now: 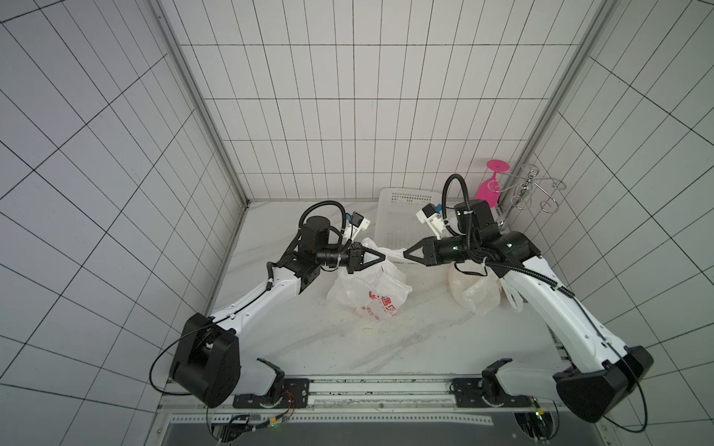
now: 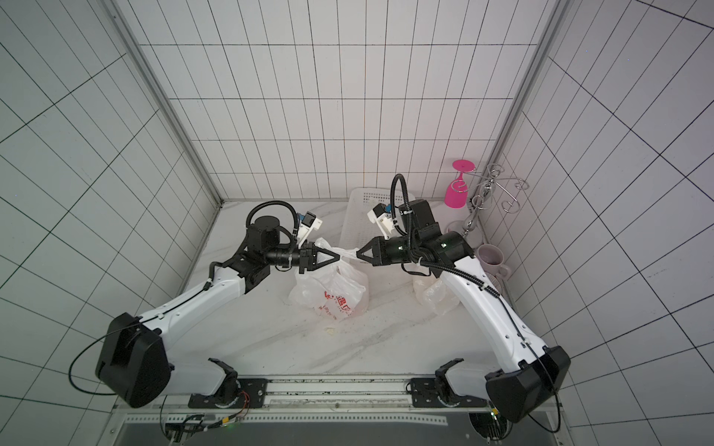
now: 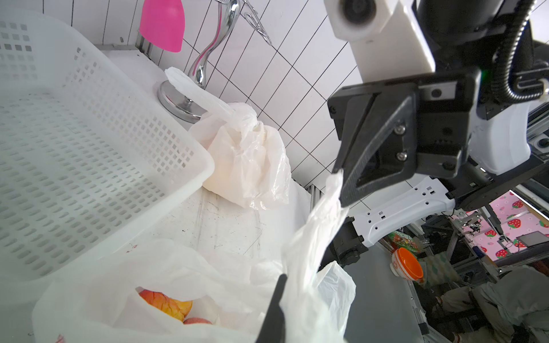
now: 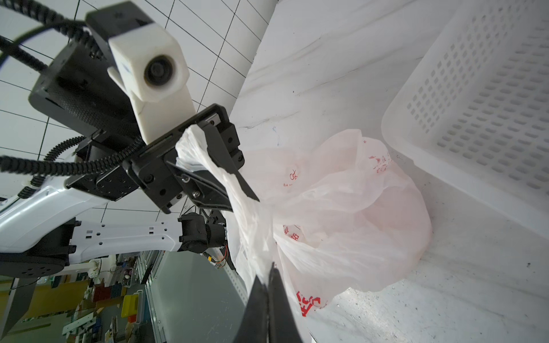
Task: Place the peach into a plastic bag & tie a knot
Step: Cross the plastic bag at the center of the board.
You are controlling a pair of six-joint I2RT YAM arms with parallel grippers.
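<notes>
A white plastic bag (image 1: 371, 289) with red print sits mid-table in both top views (image 2: 332, 293). Through its open mouth the left wrist view shows an orange-red peach (image 3: 166, 301) inside. My left gripper (image 1: 383, 256) is shut on a bunched handle of the bag (image 3: 309, 267). My right gripper (image 1: 405, 255) faces it tip to tip, shut on the same stretched strip of film (image 4: 252, 225). The two grippers stand only a short gap apart above the bag (image 2: 347, 254).
A second, knotted bag (image 1: 475, 289) lies under my right arm. A white perforated basket (image 1: 402, 220) stands behind the bags. A pink glass (image 1: 488, 189) hangs on a wire rack (image 1: 537, 189) in the back right corner, with a mug (image 2: 490, 258) below.
</notes>
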